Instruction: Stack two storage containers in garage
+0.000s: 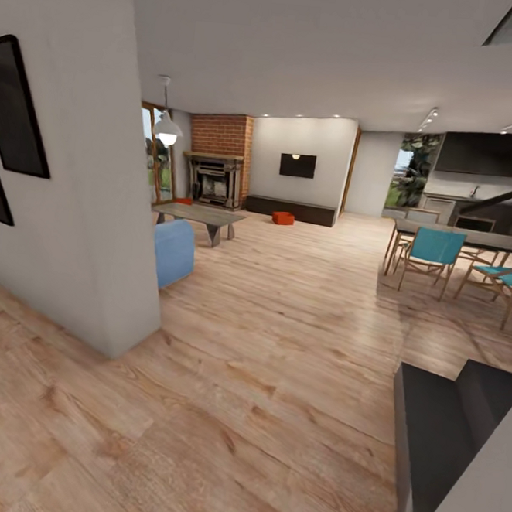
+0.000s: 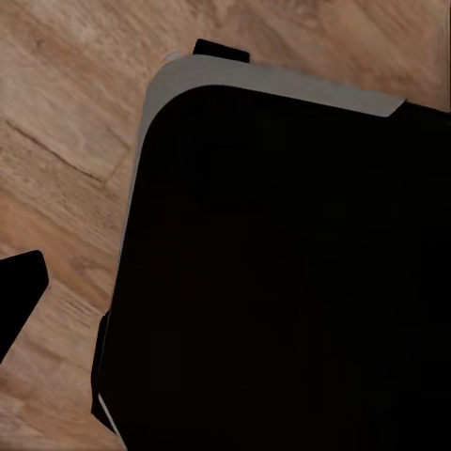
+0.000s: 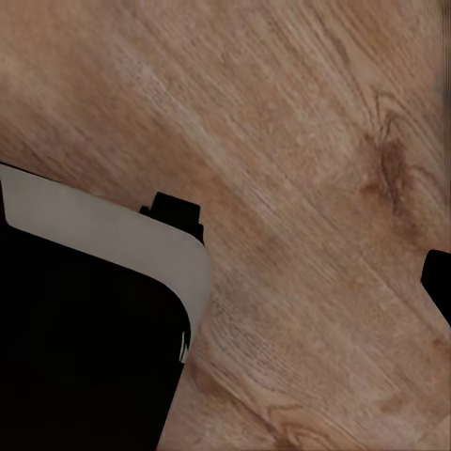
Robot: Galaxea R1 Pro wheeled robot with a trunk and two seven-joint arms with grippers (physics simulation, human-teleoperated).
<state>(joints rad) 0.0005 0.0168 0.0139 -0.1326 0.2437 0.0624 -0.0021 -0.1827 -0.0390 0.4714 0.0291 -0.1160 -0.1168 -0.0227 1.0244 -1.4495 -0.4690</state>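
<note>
A red-orange storage container (image 1: 283, 218) sits far off on the living room's wood-plank floor, in front of the long dark bench (image 1: 291, 209). A second small red-orange shape (image 1: 183, 201) lies by the brick fireplace (image 1: 214, 179), too small to identify. My left gripper (image 2: 225, 310) hangs over my black base (image 2: 282, 282). One black fingertip (image 2: 19, 299) shows at the picture's edge, and the other is lost against the base. My right gripper (image 3: 225, 282) hangs over bare planks, with one fingertip (image 3: 438, 280) at the edge and nothing between the fingers. The garage is out of view.
A white wall corner (image 1: 98, 196) stands close on the left, with a blue seat (image 1: 173, 250) and a grey low table (image 1: 201, 216) behind it. A dining table with teal chairs (image 1: 431, 256) is on the right, and a dark step (image 1: 443, 428) is near right. Open planks (image 1: 283, 305) run ahead.
</note>
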